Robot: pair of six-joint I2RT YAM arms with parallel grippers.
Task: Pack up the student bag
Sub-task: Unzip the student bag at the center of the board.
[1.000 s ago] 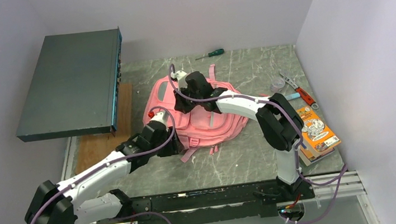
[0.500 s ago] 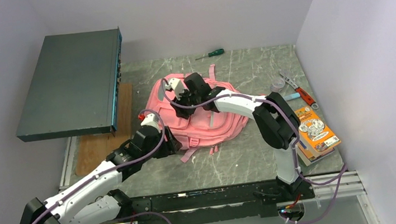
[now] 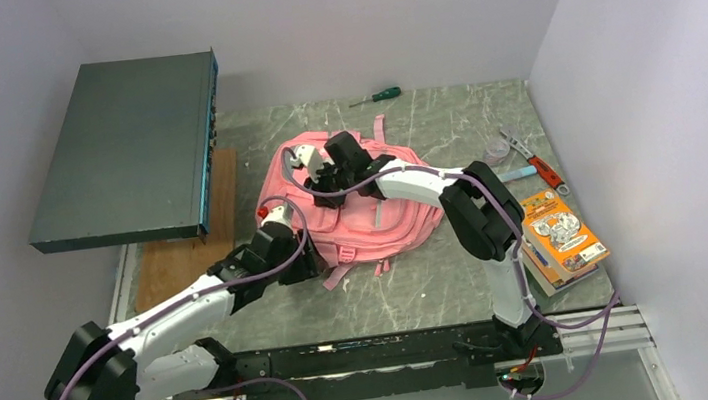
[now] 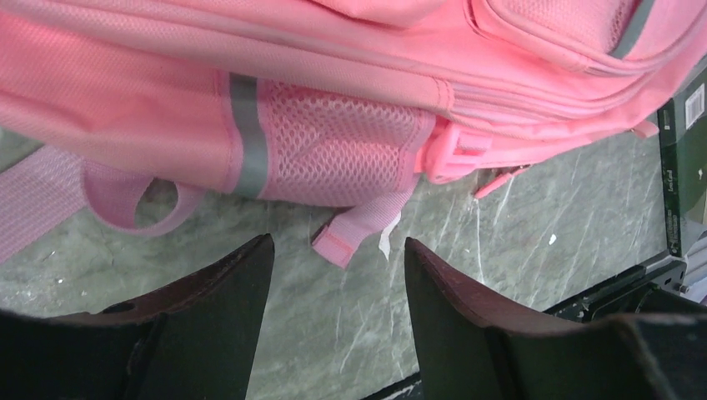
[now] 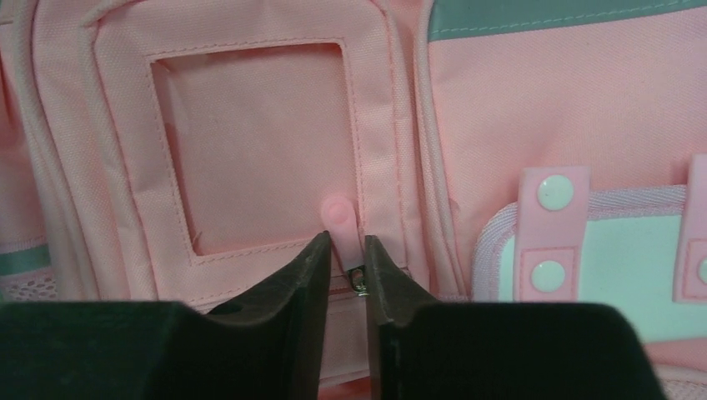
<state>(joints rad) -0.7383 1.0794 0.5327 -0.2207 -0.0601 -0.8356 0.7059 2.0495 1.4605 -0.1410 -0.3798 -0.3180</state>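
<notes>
Right fingers [image 5: 310, 279] pinch the zip pull [image 5: 340, 218] on the bag [image 3: 373, 228]; left fingers [image 4: 221, 296] apart beside it. Step looks like unzipping. Next: drag pull along track, left bracing.

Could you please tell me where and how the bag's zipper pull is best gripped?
Grip the zipper pull by its narrow stem, between the round tip and the metal slider, coming down onto the front of the bag with a finger on each edge, as the right end effector stands now. The wider tip should probably resist slipping.
</notes>
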